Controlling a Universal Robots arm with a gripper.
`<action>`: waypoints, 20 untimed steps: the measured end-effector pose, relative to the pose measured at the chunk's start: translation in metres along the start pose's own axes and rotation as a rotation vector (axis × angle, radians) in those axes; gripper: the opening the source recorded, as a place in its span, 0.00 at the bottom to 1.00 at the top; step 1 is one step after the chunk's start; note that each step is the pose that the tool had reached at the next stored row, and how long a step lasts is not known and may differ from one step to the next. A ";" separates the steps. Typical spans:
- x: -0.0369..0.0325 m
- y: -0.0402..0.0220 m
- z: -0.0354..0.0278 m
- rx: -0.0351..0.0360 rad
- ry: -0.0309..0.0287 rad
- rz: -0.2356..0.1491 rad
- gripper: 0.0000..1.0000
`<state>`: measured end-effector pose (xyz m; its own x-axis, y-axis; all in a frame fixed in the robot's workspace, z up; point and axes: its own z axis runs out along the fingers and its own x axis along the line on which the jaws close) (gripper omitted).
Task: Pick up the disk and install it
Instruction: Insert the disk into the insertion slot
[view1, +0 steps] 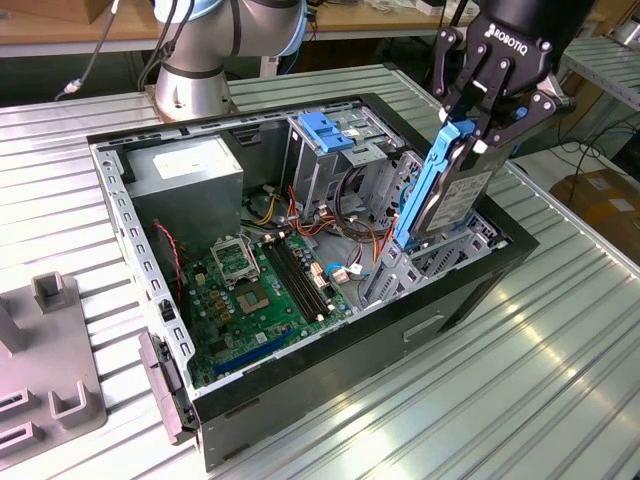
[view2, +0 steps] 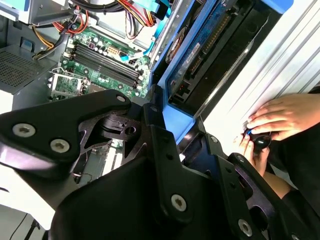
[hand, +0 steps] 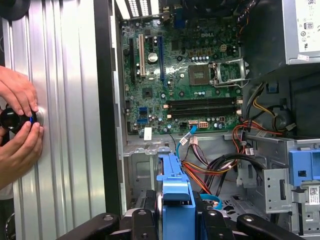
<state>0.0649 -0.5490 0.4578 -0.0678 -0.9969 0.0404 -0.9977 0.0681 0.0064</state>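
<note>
While the tool (view1: 487, 135) pinches the disk (view1: 440, 195) by its upper end, the disk stands tilted, lower end inside the open computer case (view1: 350, 380) (a person's hands (hand: 20, 145) rest on the counter (view1: 520, 400) nearby).

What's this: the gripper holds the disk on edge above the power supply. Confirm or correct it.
Wrong spot. In the exterior view the gripper holds the disk on edge above the end of the case at that view's right, not above the power supply at its left.
</note>
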 end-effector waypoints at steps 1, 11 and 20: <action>0.0000 0.0000 0.0003 0.0000 -0.0001 0.000 0.37; -0.0002 -0.0012 0.0018 -0.0001 -0.0011 0.000 0.37; 0.0001 -0.0022 0.0042 -0.0001 -0.0010 0.000 0.37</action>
<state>0.0671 -0.5494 0.4536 -0.0678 -0.9969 0.0395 -0.9977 0.0681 0.0065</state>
